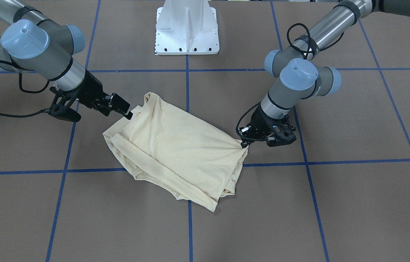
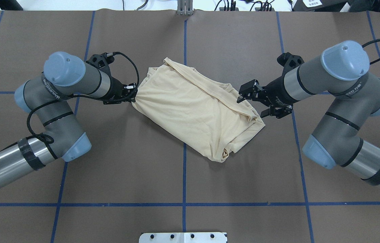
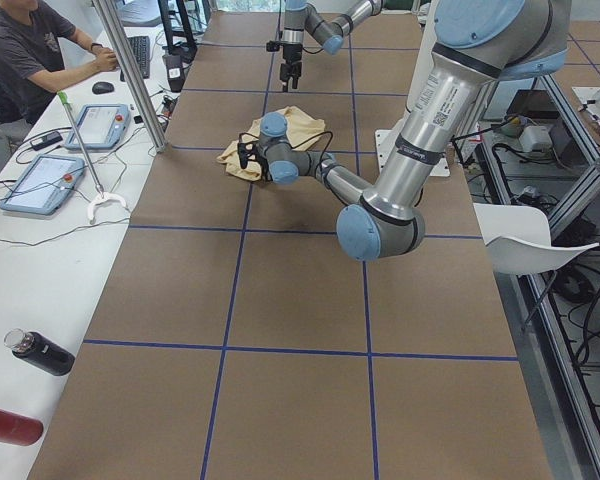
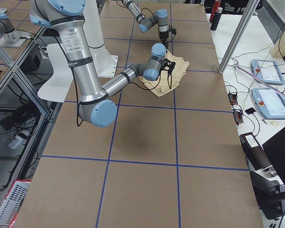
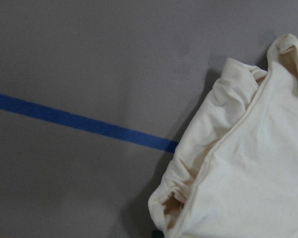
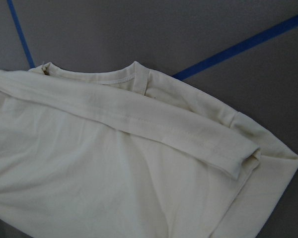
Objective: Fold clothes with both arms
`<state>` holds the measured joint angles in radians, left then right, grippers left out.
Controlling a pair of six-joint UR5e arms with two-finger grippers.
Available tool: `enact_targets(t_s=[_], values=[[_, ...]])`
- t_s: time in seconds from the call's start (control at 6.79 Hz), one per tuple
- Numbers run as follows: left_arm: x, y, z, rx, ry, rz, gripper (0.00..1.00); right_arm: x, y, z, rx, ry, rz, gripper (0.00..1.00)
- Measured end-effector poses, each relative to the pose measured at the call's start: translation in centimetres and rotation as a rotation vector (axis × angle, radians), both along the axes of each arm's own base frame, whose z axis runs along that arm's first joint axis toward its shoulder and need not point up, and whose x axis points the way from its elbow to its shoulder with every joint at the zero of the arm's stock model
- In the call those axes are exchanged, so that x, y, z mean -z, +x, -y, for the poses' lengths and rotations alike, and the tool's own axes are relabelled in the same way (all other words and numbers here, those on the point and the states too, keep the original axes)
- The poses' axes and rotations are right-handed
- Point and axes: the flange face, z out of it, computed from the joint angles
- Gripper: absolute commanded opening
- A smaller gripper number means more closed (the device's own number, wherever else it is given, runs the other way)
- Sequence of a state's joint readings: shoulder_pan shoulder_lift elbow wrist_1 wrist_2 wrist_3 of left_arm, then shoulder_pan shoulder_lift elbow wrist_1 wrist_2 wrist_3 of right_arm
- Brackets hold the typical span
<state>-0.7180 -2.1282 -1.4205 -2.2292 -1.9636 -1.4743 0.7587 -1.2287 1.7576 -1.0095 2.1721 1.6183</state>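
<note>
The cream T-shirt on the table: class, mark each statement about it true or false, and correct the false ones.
1. The left gripper is shut on a gathered corner of the T-shirt. True.
2. The navy print faces up. False: only plain cream fabric shows in every view.
3. The T-shirt lies across a blue tape line. True.
4. The right gripper is far off at the table's edge. False: it is at the T-shirt's neckline end.
5. A sleeve lies folded across the body. True.
</note>
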Motion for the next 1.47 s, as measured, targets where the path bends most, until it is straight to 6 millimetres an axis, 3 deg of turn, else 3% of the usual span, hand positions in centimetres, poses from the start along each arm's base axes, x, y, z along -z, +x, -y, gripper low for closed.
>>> enact_targets(t_s=[0.44, 0.88, 1.03, 1.33, 1.47], values=[[2.1, 0.3, 8.4, 0.146, 0.018, 0.056, 0.0, -0.2, 0.2, 0.2, -0.005, -0.002, -0.003, 1.0], [4.3, 2.3, 13.8, 0.285, 0.102, 0.063, 0.0, -0.6, 0.4, 0.2, -0.016, -0.003, -0.011, 1.0], [4.9, 3.0, 15.2, 0.325, 0.13, 0.06, 0.95, -0.7, 0.3, 0.3, -0.021, -0.002, -0.015, 1.0], [5.1, 2.4, 16.7, 0.398, 0.175, 0.077, 1.0, -0.9, -0.5, 0.0, -0.04, 0.01, -0.031, 1.0], [5.4, 0.9, 17.6, 0.425, 0.189, 0.08, 1.0, -1.0, -1.2, -0.2, -0.053, 0.016, -0.047, 1.0]])
